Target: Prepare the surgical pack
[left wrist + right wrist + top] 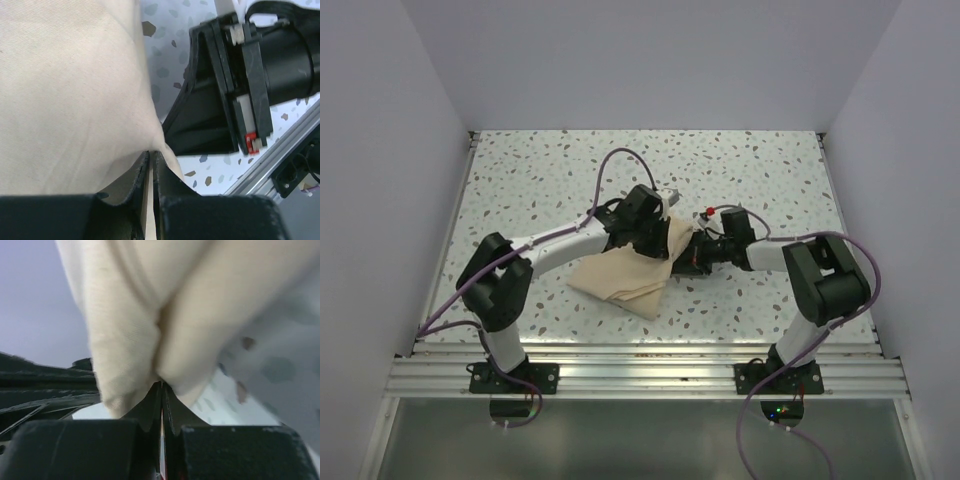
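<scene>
1 tan-beige wrap sheet [620, 282] lies folded into a loose bundle near the middle of the speckled table [760, 170], between the 2 arms and a little closer to the left one. Its lower part rests flat on the tabletop with a pointed corner toward the near edge, while its upper right part is gathered up where the 2 grippers meet it. The left gripper [648, 233] reaches in from the left and sits over the sheet's upper edge. In the left wrist view its 2 fingers [167, 200] are pinched together with only a thin slit between them, and a strip of the fabric runs into that slit, so this gripper is clenched on the cloth. The right gripper [693, 252] comes in low from the right and meets the sheet at its right corner, just beside the left gripper. In the right wrist view its 2 fingers [150, 410] are pressed tight together and a puckered fold of the fabric bulges out directly above their tips, so it too is grasping the cloth. 2 purple cables [617, 160] show in the top view, 1 looping off each arm. 1 metal rail [640, 372] runs along the near edge of the table and carries the 2 arm bases.
</scene>
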You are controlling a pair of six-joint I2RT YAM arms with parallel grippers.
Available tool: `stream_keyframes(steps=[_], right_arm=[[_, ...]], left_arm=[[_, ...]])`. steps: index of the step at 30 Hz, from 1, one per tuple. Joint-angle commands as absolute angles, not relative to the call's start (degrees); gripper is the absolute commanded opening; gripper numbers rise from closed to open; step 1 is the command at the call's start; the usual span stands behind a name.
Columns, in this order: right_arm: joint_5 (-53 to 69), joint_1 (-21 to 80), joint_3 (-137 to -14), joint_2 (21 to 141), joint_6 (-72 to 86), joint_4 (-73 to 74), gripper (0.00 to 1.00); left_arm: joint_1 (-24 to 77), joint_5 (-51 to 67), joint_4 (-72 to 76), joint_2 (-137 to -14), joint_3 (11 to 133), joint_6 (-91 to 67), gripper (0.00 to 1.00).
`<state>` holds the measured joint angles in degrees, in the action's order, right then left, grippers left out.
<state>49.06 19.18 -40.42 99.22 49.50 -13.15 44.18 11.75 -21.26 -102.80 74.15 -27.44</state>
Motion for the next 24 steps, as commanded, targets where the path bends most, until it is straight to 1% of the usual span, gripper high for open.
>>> stream_keyframes(steps=[1, 4, 6, 13, 18, 22, 24], right_arm=[[48.51, 15.13, -40.34, 95.29, 40.36, -0.3, 0.0], [48.25, 12.05, -43.14, 92.3, 34.91, 8.48, 0.0], [47.81, 12.04, -44.9, 90.63, 33.84, 10.98, 0.0], [48.51, 12.3, -49.21, 88.85, 40.78, 5.98, 0.0], [49.48, 13.62, -53.87, 93.25, 43.68, 2.91, 0.0], [50.53, 15.2, -55.02, 96.5, 46.66, 0.27, 0.0], [52.02, 15.82, -53.97, 99.47, 48.24, -4.71, 0.0]], left_arm=[[45.62, 13.09, -22.23, -98.01, 73.92, -27.68, 0.11], [45.62, 13.97, -21.8, -96.77, 73.04, -28.82, 0.11], [45.62, 14.67, -21.1, -96.07, 72.08, -29.44, 0.11], [46.23, 16.35, -18.37, -95.54, 68.48, -31.37, 0.11], [47.11, 17.49, -14.95, -96.42, 65.75, -32.87, 0.11], [47.11, 17.4, -13.54, -96.59, 63.37, -33.4, 0.1], [47.2, 17.14, -13.45, -96.68, 63.02, -33.14, 0.1]])
